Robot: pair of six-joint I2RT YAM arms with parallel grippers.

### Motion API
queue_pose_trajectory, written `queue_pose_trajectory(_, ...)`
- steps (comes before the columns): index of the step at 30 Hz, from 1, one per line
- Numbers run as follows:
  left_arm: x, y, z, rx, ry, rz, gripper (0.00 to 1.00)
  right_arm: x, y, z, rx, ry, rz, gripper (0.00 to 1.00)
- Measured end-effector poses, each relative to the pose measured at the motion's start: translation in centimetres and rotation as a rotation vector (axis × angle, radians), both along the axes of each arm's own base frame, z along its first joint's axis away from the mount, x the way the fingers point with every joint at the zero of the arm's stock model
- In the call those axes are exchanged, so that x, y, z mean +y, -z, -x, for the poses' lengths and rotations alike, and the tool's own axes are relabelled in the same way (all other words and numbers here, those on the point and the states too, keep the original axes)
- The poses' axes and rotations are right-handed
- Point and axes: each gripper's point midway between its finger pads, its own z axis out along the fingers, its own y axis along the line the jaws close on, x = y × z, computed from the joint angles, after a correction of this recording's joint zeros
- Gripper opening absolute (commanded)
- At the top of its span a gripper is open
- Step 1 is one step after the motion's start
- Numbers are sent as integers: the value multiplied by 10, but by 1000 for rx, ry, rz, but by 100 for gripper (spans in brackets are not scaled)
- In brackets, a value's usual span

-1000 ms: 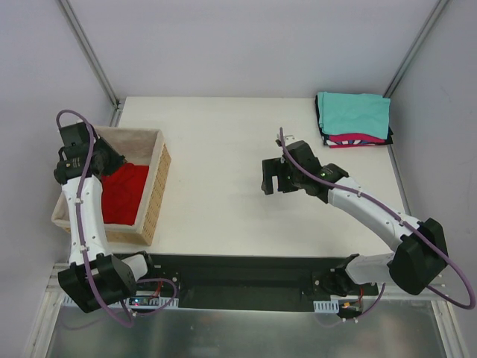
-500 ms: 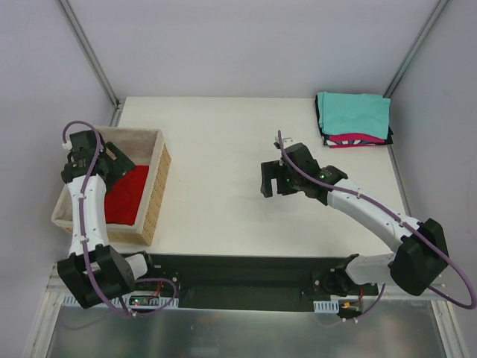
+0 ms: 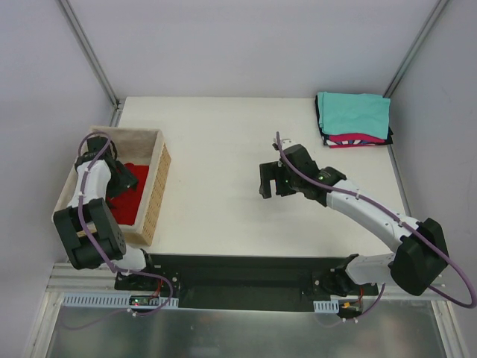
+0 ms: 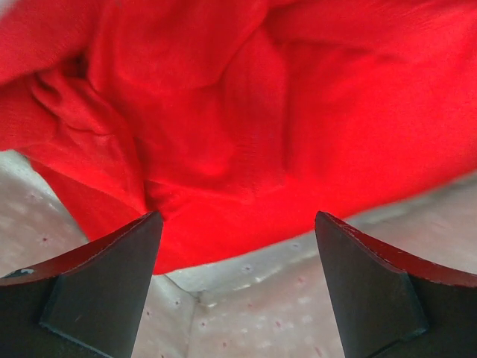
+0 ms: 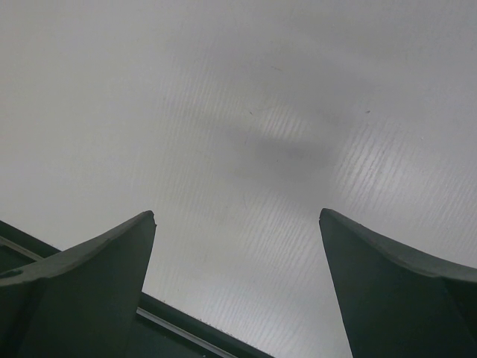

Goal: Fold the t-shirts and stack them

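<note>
While one red t-shirt (image 4: 246,112) lies crumpled in the lone wicker basket (image 3: 159,186) at the bench's (image 3: 223,149) left edge, three folded t-shirts (image 3: 354,114) sit stacked at its far right corner, teal on top. Clenched a second ago, the left fingers (image 4: 112,268) now hang released just above the red cloth; the right fingers (image 5: 97,268) stay released mid-bench.
</note>
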Motion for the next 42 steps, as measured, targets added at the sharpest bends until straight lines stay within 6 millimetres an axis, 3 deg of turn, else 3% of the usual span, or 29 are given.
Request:
queue_pose_trajectory(4,-3,29,13,109,-3,31,83,-1,3,1,5,0,5,97)
queue_pose_trajectory(8,-2,43,20,168,-7,36,78,-1,3,1,3,0,3,97)
queue_pose_trajectory(11,-2,47,20,182,-9,38,60,0,2,0,1,1,1,97)
queue_pose_trajectory(12,-2,48,20,185,-10,39,49,0,2,0,0,1,0,97)
queue_pose_trajectory(15,-2,51,19,189,-11,43,39,0,2,0,-1,1,-1,97)
queue_pose_trajectory(18,-2,56,18,200,-11,49,35,-1,5,1,1,1,1,96)
queue_pose_trajectory(20,-2,58,19,208,-10,53,2,-2,8,2,7,1,7,96)
queue_pose_trajectory(34,-6,51,14,163,11,67,0,-4,7,5,3,2,3,97)
queue_pose_trajectory(39,-13,22,2,28,37,75,0,-4,6,5,2,2,1,96)
queue_pose_trajectory(42,-17,-7,-12,-83,56,80,0,-4,6,5,3,4,-1,97)
